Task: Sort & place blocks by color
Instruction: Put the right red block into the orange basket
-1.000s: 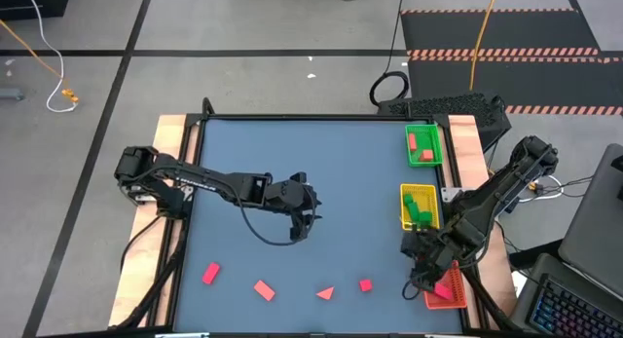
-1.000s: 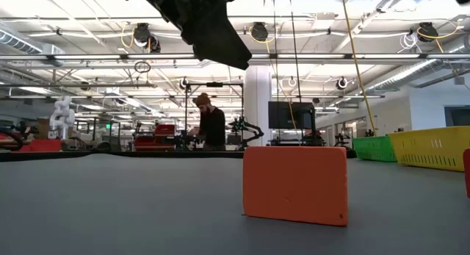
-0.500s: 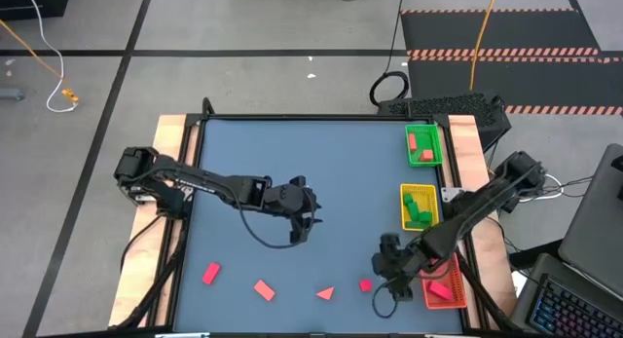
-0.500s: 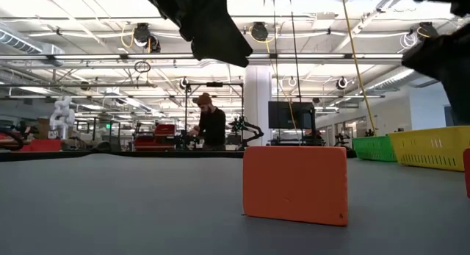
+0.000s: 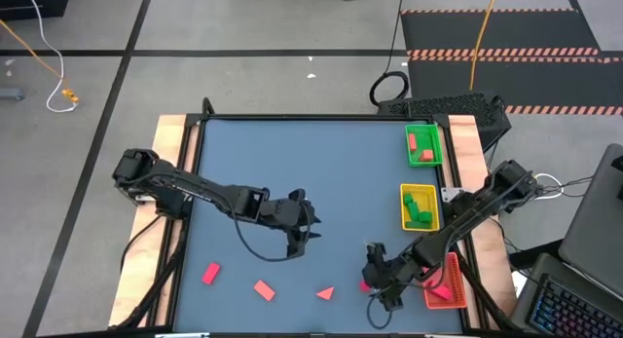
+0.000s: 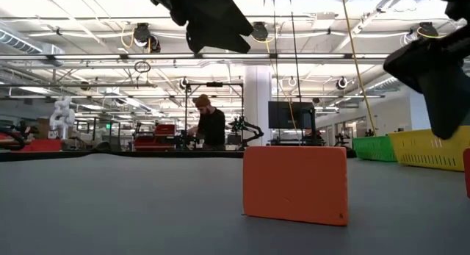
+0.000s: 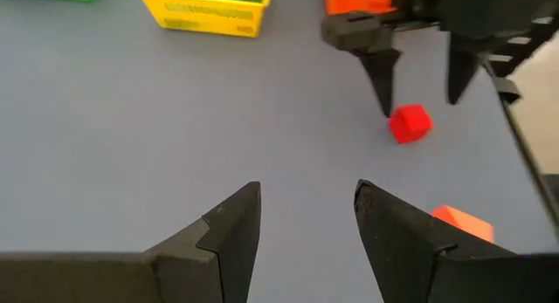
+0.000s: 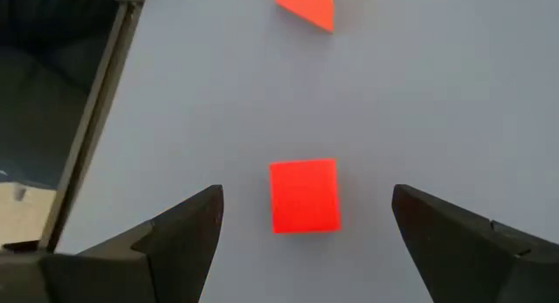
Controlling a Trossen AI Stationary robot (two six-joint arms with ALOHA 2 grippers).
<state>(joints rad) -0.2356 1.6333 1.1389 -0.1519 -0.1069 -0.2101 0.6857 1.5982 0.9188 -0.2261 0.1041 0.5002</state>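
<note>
The right end effector (image 8: pixel 304 217) is hanging with fingers spread wide around the red cube (image 8: pixel 303 195) near the frame's centre — an off-centre descent risks knocking it aside — while the left end effector (image 7: pixel 304 217) is waiting part-open, empty.

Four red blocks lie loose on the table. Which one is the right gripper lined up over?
The red cube, the loose block nearest the trays. It sits between the open fingers of the right gripper; the triangle and two cuboids lie farther left, unattended.

- yellow tray (image 5: pixel 402 206) sits a bit past my right pincer (image 5: pixel 370 278), green tray (image 5: pixel 409 145) farther on
- red tray (image 5: pixel 456 280) just behind it
- laptop (image 5: pixel 574 304) well off behind
- person (image 6: pixel 211 126) way back in the room
</note>
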